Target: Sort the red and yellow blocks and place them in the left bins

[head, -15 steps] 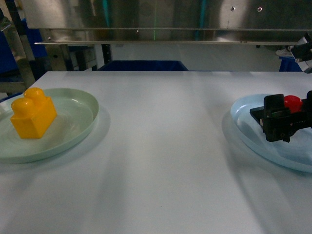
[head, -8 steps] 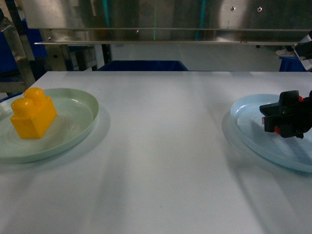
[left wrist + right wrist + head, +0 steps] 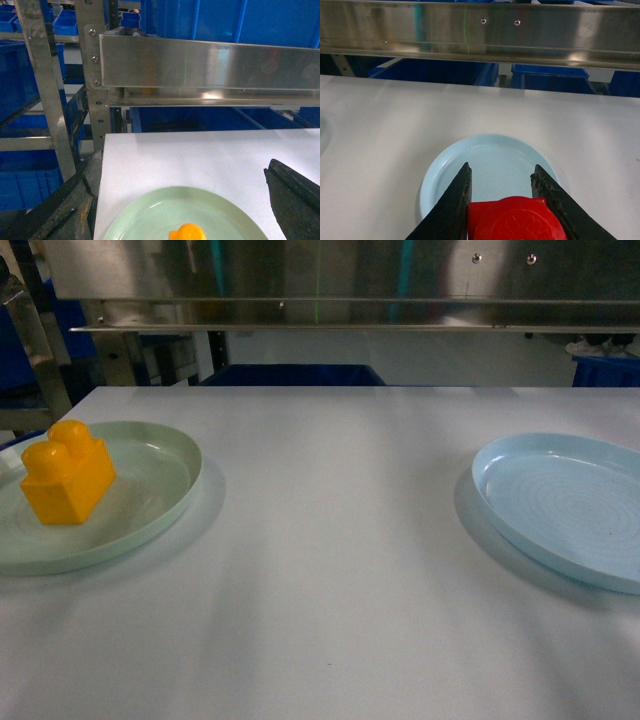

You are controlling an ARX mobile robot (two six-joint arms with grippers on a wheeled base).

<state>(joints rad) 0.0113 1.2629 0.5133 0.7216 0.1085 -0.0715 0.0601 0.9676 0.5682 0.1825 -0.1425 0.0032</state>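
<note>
Red brick lifted, yellow brick still waiting on its plate

The right claw pinches the red block above the bare pale blue plate; the yellow block sits untouched on the pale green plate at the desk's left, the left claw's state unclear; beyond, a blue bin holds nothing visible, so both placements remain

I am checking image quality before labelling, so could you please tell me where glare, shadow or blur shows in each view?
Head view: dim overall, soft shadows beside the green plate and blue plate. Left wrist view: bright glare on the steel rail; the near dark end effector finger is soft. Right wrist view: streaky reflections on the rail; the red block, close up, looks slightly blurred.
</note>
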